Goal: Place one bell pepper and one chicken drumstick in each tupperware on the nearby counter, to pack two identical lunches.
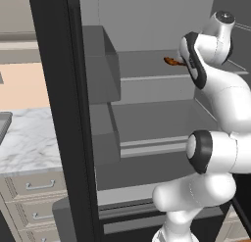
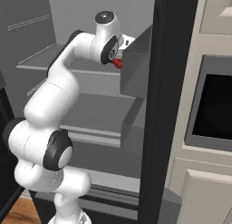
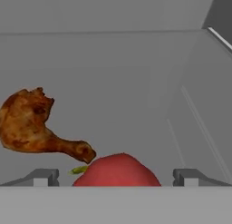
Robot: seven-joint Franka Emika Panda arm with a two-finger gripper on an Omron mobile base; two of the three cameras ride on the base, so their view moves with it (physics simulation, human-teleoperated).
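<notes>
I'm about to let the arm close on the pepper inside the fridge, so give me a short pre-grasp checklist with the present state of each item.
1. Gripper open: ok, the two fingertips stand wide apart in the hand view.
2. Bell pepper between the fingertips: ok, it sits centred between them, close to the hand.
3. Chicken drumstick out of the closing path: cannot tell, its thin end comes very near the pepper's green stem.
4. Nothing already held: ok, the fingertips are bare.
5. Pepper resting on the fridge shelf: cannot tell, its underside is hidden.
6. Arm clear of the door bin: cannot tell, the wrist sits close beside it in the right base view.
</notes>
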